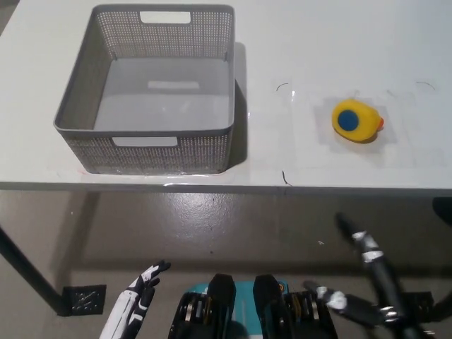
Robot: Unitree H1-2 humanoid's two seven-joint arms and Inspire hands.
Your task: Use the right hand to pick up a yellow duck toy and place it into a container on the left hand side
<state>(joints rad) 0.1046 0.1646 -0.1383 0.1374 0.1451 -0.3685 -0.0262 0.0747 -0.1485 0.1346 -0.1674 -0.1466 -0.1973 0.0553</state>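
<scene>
A yellow duck toy (357,120) with a blue spot and an orange beak lies on the white table (318,42), right of the middle. A grey mesh basket (152,145) with nothing in it stands on the table's left half. My black right hand (367,272) hangs below the table's front edge at the lower right, well short of the duck, its fingers spread and holding nothing. My white left hand (138,300) rests low at the bottom left, under the table level, also holding nothing.
The table's front edge (226,188) runs across the picture's middle. Below it is grey floor with a dark table leg (25,272) at the left. Faint marks outline a patch around the duck.
</scene>
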